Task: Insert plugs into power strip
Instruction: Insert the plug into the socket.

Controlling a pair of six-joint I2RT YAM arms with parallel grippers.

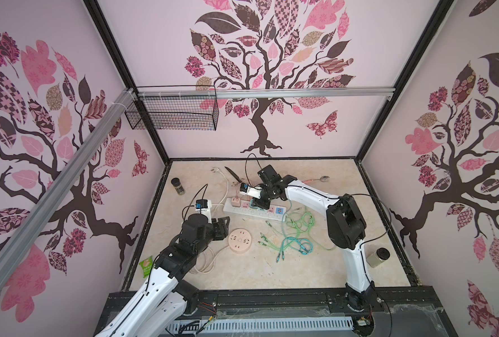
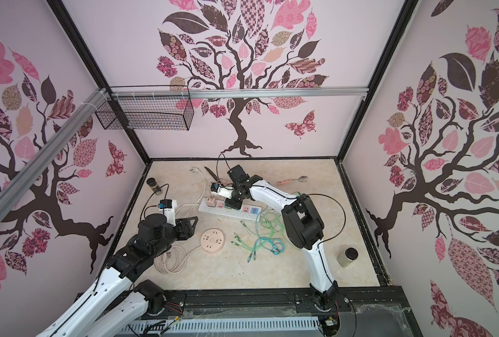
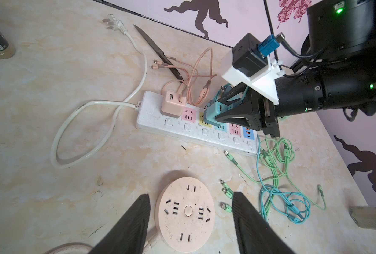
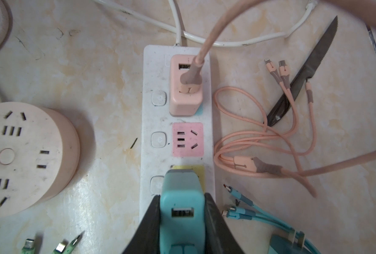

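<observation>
Both top views: parking right gripper over the power strip middle. Left wrist: holding left gripper spread wide, near the strip. Right wrist: pinching teal plug at the strip's yellow socket, peach plug sitting at its cord end
</observation>
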